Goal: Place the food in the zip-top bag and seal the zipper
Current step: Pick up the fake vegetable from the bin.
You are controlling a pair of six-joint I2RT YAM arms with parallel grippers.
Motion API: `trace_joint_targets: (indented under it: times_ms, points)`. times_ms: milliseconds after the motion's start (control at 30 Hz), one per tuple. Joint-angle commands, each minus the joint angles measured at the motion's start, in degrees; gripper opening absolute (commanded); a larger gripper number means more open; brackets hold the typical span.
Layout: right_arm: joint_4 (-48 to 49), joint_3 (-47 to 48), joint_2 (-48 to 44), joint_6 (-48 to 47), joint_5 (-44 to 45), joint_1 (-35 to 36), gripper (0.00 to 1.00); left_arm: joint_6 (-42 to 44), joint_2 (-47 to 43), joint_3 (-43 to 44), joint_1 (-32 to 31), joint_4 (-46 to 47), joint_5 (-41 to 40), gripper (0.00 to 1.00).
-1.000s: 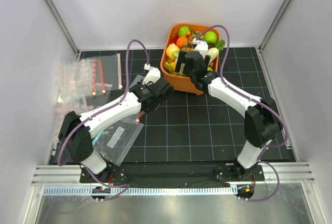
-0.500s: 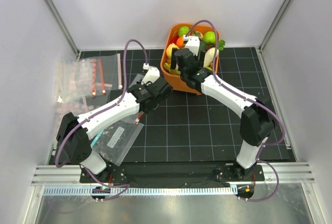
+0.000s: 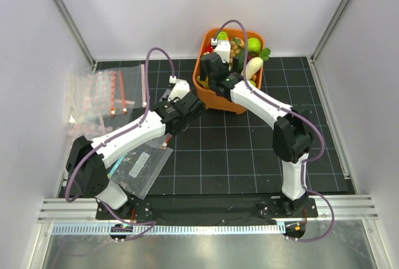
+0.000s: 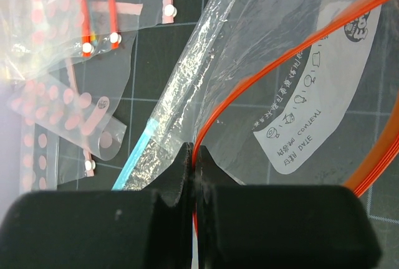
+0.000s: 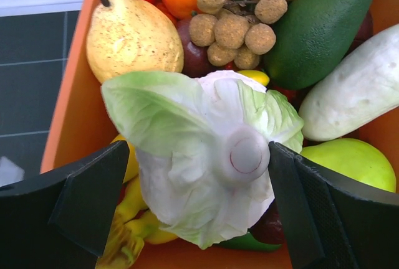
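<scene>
My left gripper (image 4: 194, 155) is shut on the red-orange zipper (image 4: 262, 76) of the clear zip-top bag (image 4: 274, 45), whose white label (image 4: 318, 94) shows, and the mouth loops open. In the top view the left gripper (image 3: 165, 114) is above that bag (image 3: 140, 166). My right gripper (image 5: 198, 157) is open inside the orange bin (image 3: 221, 102), one jaw on each side of the white cauliflower with green leaves (image 5: 187, 182). A brown ball cluster (image 5: 237, 7), a dark green piece (image 5: 318, 26) and a yellow pear-like fruit (image 5: 131, 35) lie behind it.
A bag with a teal strip (image 4: 134, 157) lies under the held bag. More clear bags with red strips and pink dots (image 3: 103, 94) lie at the table's left. The bin also holds a white cucumber (image 5: 355, 94) and a green apple (image 5: 349, 160).
My right arm has swung left and farther over the bin, bringing its open jaws around the cauliflower. My left gripper has stayed shut on the zipper, hardly moving.
</scene>
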Motion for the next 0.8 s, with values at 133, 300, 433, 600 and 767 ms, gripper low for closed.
trace_joint_targets:
  times_ms: [133,300,433,600,767]
  points:
    - [-7.46,4.46,3.57,2.75,4.66,-0.96,0.99,-1.81,-3.05,-0.53,0.53,0.8,-2.84,0.01]
    - [-4.75,1.22,0.86,3.8,-0.96,-3.15,0.71,-1.63,-3.06,-0.71,0.53,1.24,-2.41,0.02]
    - [0.45,-4.49,-5.12,3.36,-3.78,-3.33,0.42,-1.63,-2.35,-0.27,0.53,0.89,-2.32,0.01]
    - [4.05,-8.8,-14.07,3.36,-6.93,-3.42,0.34,-1.72,-2.7,-0.44,0.53,0.89,-2.06,0.01]
    - [9.14,-16.53,-23.13,1.96,-9.67,-3.33,0.3,-1.37,-2.88,-0.53,0.53,1.33,-0.74,0.01]
